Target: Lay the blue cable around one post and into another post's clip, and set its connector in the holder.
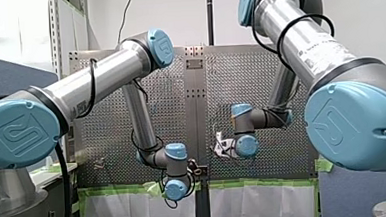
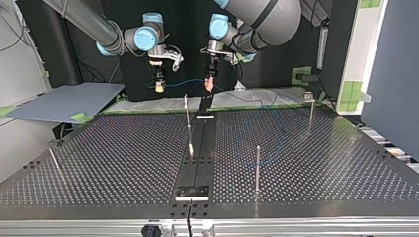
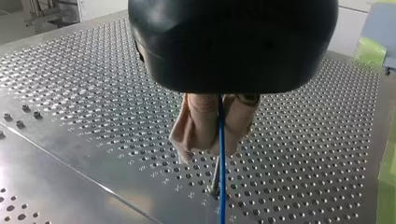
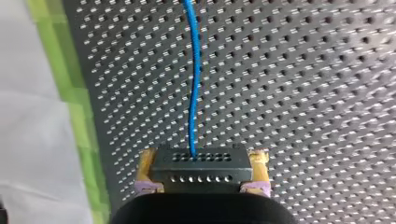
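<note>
Between the jaws of my left gripper (image 3: 219,140): the blue cable (image 3: 222,186), pinched by two beige pads (image 3: 198,126). The jaws are closed down on it w/ no gap showing. From the pads the cable drops straight toward the perforated table (image 3: 303,140), passing just beside a thin post (image 3: 215,179) below the gripper; contact btw. the two cannot be told.

At my right gripper (image 4: 202,161): yellow pads (image 4: 145,164) stand wide apart, one on each end of a black connector (image 4: 201,171), clamping it. The cable leaves the connector's ctr and runs away over the table. Green tape (image 4: 70,93) lines the table edge beside it.

Top view: both grippers hang above the table's far edge, near each other, w/ my right one at the view's left. The cable sags in a shallow arc btw. them, then carries on past my left gripper toward the view's right. Beyond that I see only a faint blue line on the table, course unclear. Out on the table stand a near post (image 2: 257,168) and, well apart at the view's right, a far post (image 2: 311,111) w/ a small block on top.
</note>
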